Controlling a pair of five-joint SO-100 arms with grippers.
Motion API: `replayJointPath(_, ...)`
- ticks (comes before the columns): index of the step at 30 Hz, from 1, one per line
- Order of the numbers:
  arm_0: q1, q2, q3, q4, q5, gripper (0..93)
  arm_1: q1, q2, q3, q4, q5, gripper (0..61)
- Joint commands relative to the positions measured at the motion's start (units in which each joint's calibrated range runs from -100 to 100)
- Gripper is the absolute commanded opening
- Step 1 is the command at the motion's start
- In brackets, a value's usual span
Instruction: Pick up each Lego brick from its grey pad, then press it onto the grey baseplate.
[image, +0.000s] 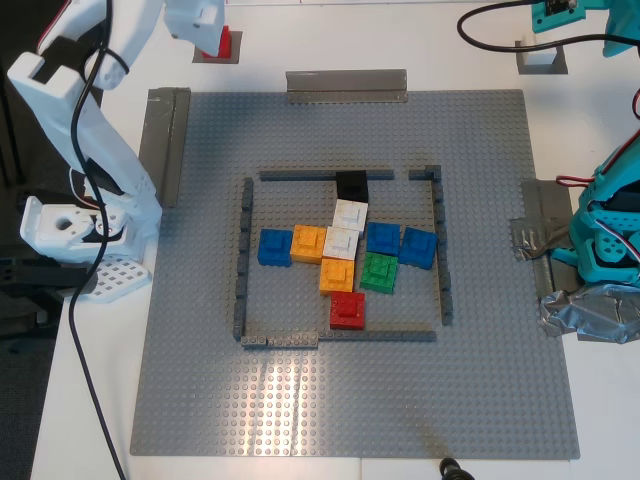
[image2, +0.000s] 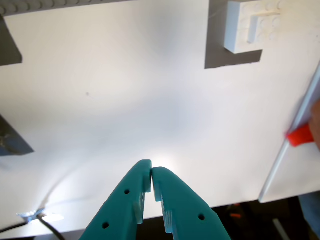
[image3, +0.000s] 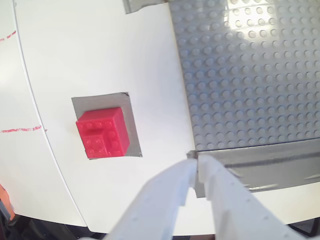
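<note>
The red brick (image3: 102, 132) sits on its grey pad (image3: 128, 104) at the far left in the exterior view, just off the grey baseplate (image3: 250, 80); the white brick (image2: 251, 26) rests on its own pad (image2: 220, 55) at the far right. My first gripper (image2: 151, 176) and my second gripper (image3: 196, 163) are both pinched together, empty. These bricks look light, rigid and slick, so I'd grip opposite flat sides.

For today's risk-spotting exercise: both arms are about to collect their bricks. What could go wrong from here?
1. My second claw looks shut and sits beside the red brick, not over it; descending like this could knock it off its grey pad.
2. My first claw is also shut, far from the white brick.
</note>
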Motion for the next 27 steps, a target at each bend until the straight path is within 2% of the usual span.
replayJointPath(1, 0.32, -2.51, -1.17, -0.31, 0.28, 0.0, -2.35, 3.27, -9.7, -0.28, -0.2, 0.1)
replayJointPath(7, -0.05, -2.51, -1.08, -0.23, 0.28, 0.0, -4.23, 12.29, -21.25, 1.27, 0.44, 0.1)
replayJointPath(14, 0.24, -2.51, -1.08, 0.26, 0.28, 0.0, -4.96, 20.36, -31.82, 0.45, 3.95, 0.1)
replayJointPath(23, 0.1, -2.51, -1.17, 0.26, 0.28, 0.0, -9.97, 27.57, -42.29, -0.04, 3.9, 0.4)
replayJointPath(25, -0.12, -2.51, -1.17, 0.26, 0.28, 0.0, -10.76, 29.2, -43.2, -0.36, 4.0, 1.4)
replayJointPath(27, -0.19, -2.51, -1.17, 0.26, 0.28, 0.0, -11.27, 30.66, -43.65, -0.52, 3.32, 5.7)
